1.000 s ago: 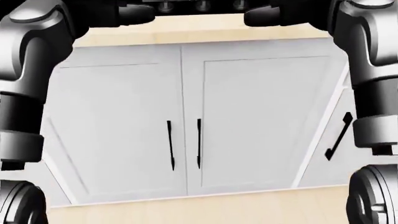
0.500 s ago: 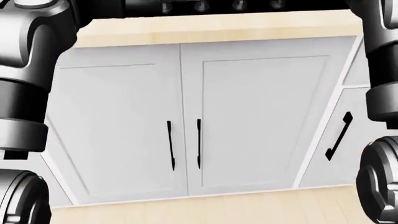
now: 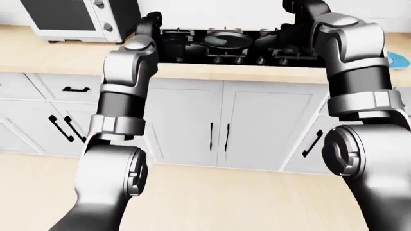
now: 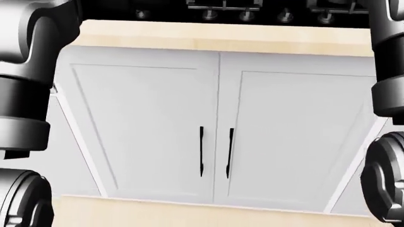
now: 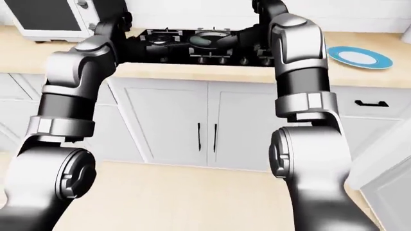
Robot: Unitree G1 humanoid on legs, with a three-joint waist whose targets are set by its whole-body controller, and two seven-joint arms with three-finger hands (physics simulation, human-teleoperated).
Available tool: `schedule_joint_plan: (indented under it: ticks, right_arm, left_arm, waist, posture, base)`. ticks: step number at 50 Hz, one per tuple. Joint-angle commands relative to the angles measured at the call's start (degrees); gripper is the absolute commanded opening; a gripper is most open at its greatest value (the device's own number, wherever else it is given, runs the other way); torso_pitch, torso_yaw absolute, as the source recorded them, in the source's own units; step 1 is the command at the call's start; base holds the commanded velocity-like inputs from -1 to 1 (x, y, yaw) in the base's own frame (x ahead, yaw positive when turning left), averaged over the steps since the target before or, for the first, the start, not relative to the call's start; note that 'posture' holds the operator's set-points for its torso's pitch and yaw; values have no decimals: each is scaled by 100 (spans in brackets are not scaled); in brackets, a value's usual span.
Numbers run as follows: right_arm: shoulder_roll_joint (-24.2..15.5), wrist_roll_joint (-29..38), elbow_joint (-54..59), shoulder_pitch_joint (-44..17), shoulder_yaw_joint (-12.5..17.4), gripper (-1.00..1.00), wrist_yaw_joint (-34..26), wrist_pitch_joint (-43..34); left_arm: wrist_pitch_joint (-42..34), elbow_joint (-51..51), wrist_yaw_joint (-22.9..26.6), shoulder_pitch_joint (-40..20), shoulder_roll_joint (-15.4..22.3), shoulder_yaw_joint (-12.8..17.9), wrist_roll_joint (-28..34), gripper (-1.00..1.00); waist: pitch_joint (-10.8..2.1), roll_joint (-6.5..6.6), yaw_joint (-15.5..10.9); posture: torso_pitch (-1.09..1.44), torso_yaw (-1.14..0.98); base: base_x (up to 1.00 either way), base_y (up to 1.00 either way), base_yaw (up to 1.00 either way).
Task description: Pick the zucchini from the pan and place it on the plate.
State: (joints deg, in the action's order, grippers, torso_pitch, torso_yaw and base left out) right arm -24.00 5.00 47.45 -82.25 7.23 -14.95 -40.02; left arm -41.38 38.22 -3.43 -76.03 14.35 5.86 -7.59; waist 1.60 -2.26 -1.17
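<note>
On the black stove (image 5: 192,45) at the top of the eye views sits a dark pan (image 3: 229,40) holding a pale green zucchini (image 3: 221,41). A blue-rimmed plate (image 5: 360,57) lies on the wooden counter to the stove's right. Both arms reach up toward the stove. My left hand (image 3: 150,22) hovers at the stove's left edge, apart from the pan. My right hand (image 5: 265,8) is raised just right of the pan, partly cut off by the top edge. Both hands are dark against the stove, so their fingers do not read. The head view shows mostly cabinet doors.
A white oven (image 3: 77,17) stands on the counter at the upper left. White cabinet doors (image 4: 214,132) with black handles fill the space under the counter edge (image 4: 221,35). Drawers (image 3: 38,110) run to the left, and pale wooden floor (image 3: 212,197) lies below.
The camera has moved: in the head view the cabinet doors have slid right and down, and stove knobs and grates now show at the top. The hands have left that view.
</note>
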Motion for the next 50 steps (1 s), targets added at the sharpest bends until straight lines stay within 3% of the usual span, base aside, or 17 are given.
schedule_joint_plan:
  ticks: [1, 3, 7, 8, 9, 10, 11, 12, 13, 14, 15, 16, 32, 34, 42, 46, 50]
  right_arm:
    - [-12, 15, -227, -282, -29, 100, 52, 243]
    - [-11, 131, -95, -345, -80, 100, 132, 176]
    - [12, 108, -52, -386, -50, 100, 35, 112]
    - [15, 109, -30, -399, -48, 100, 18, 108]
    - [15, 112, -24, -413, -47, 100, 12, 97]
    - [19, 112, -35, -419, -45, 100, 1, 82]
    - [20, 115, -33, -431, -44, 100, -6, 74]
    - [18, 120, -26, -445, -43, 100, -7, 72]
    - [19, 122, -29, -449, -42, 100, -9, 69]
    - [17, 124, -36, -452, -41, 100, -11, 61]
    - [16, 125, -55, -444, -39, 100, -15, 54]
    - [15, 130, -60, -440, -41, 100, -16, 57]
    - [-7, 213, -49, -492, -44, 100, -81, -36]
    - [-18, 220, -54, -526, -46, 100, -95, -59]
    - [-4, 250, 77, -636, -47, 100, -86, 1]
    - [-13, 244, 49, -627, -39, 100, -95, -21]
    - [-19, 241, -17, -602, -36, 100, -99, -50]
  left_arm:
    - [187, -256, -51, -239, 125, 89, 48, 100]
    - [178, -272, -52, -237, 119, 84, 49, 100]
    - [171, -279, -49, -234, 127, 90, 48, 100]
    - [174, -278, -49, -233, 128, 90, 48, 100]
    - [173, -278, -48, -234, 128, 90, 48, 100]
    - [155, -293, -47, -242, 130, 89, 46, 100]
    - [111, -335, -48, -257, 131, 87, 41, 100]
    - [93, -358, -49, -259, 131, 86, 40, 100]
    - [88, -369, -50, -257, 130, 85, 40, 100]
    - [87, -372, -51, -254, 129, 84, 41, 100]
    - [92, -372, -50, -249, 127, 82, 43, 100]
    - [103, -367, -50, -237, 122, 80, 47, 100]
    - [19, -420, -19, -323, 153, 74, 75, 100]
    - [7, -417, -9, -346, 168, 74, 85, 100]
    - [-32, -420, 11, -417, 175, 70, 113, 100]
    - [-59, -452, 5, -420, 157, 71, 114, 100]
    - [-72, -487, 3, -394, 154, 71, 118, 100]
  waist:
    - [-186, -19, -55]
    - [-26, 37, 51]
    - [-57, 456, 143]
    - [11, 312, 151]
    - [-181, 370, 155]
    - [-209, 382, 152]
    - [-36, 374, 125]
    - [-24, 292, 98]
    - [-187, 212, 114]
    - [-18, 76, 110]
    - [-69, 7, 111]
    - [43, 85, 78]
    - [-48, 173, 128]
    - [-217, 212, 118]
    - [-204, 222, 104]
    - [-77, 206, 106]
    - [-64, 334, 112]
  posture:
    - [0, 0]
    - [0, 0]
    - [0, 0]
    - [0, 0]
    - [0, 0]
    - [0, 0]
    - [0, 0]
    - [0, 0]
    - [0, 0]
    - [0, 0]
    - [0, 0]
    - [0, 0]
    - [0, 0]
    - [0, 0]
    - [0, 0]
    - [0, 0]
    - [0, 0]
  base:
    - [0, 0, 62]
    - [0, 0, 0]
    - [0, 0, 0]
    - [0, 0, 0]
    - [5, 0, 0]
    - [5, 0, 0]
    - [5, 0, 0]
    - [5, 0, 0]
    - [5, 0, 0]
    - [5, 0, 0]
    - [5, 0, 0]
    - [3, 0, 0]
    - [4, 0, 0]
    - [5, 0, 0]
    - [8, 0, 0]
    - [19, 0, 0]
    - [19, 0, 0]
